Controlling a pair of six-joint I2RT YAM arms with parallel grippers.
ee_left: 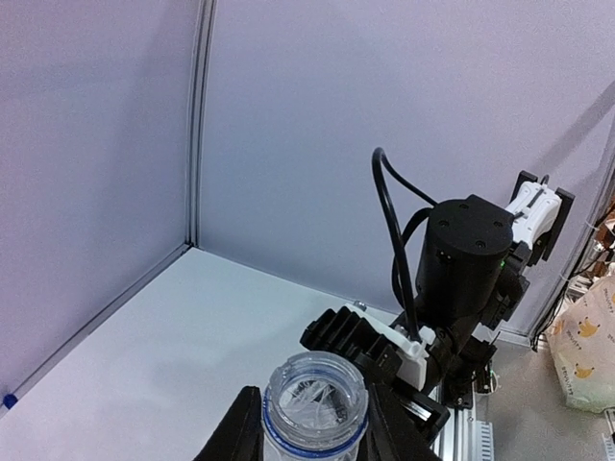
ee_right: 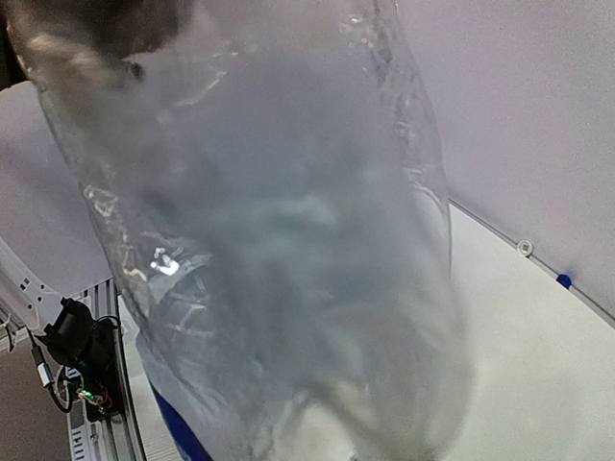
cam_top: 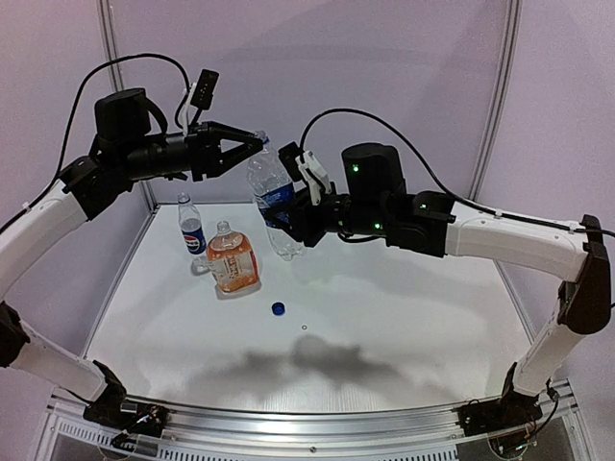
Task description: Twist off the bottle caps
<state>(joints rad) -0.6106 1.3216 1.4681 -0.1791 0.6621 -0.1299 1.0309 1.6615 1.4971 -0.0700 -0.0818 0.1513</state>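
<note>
Cap (cam_top: 279, 308), small, round, blue, lies loose on table (cam_top: 384, 317); left jaws and right jaws pinch raised bottle (cam_top: 272, 187).

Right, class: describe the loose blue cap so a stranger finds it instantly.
Start at the white table. In front of the squat orange-labelled bottle, nearer the arm bases, lies a small blue cap. Its neighbours are bottles; it is a tiny blue disc.

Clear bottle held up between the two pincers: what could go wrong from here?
The left pincer is shut at the neck of the clear bottle, whose mouth looks capless from the left wrist, so twisting might just wrench or crush it. If the right pincer loses its hold, the bottle could fall towards the orange bottle.
</note>
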